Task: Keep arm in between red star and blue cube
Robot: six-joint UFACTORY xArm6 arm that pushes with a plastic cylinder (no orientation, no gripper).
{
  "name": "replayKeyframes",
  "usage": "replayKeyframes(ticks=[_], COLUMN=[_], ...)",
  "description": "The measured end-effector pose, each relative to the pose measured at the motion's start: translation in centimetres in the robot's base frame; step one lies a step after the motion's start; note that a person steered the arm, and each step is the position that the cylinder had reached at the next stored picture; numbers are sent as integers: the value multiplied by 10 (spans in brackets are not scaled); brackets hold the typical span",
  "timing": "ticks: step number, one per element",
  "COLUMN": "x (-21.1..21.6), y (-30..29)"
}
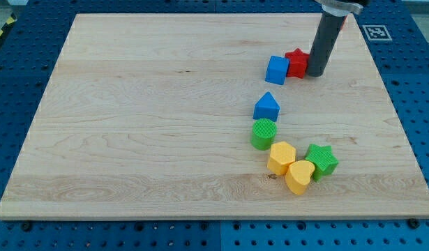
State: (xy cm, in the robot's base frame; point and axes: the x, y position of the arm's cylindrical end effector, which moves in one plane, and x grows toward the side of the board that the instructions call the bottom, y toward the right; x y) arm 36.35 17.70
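The red star (pixel 296 61) lies near the view's top right on the wooden board (pixel 130 125). The blue cube (pixel 277 70) sits right against its left side, touching it. My tip (pixel 316 72) is the lower end of the dark rod, just to the right of the red star and touching or nearly touching it. The tip is on the star's far side from the cube, not between the two.
A blue house-shaped block (pixel 266 106) lies below the cube. Below that sit a green cylinder (pixel 264 133), a yellow hexagon (pixel 282 157), a yellow heart (pixel 299 176) and a green star (pixel 321 160), clustered together. The board's right edge is well to the right of the tip.
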Motion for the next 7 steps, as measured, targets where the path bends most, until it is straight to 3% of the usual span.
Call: replayKeyframes(ticks=[2,4,7], x=[38,38,-2], y=[-34,-37,-47])
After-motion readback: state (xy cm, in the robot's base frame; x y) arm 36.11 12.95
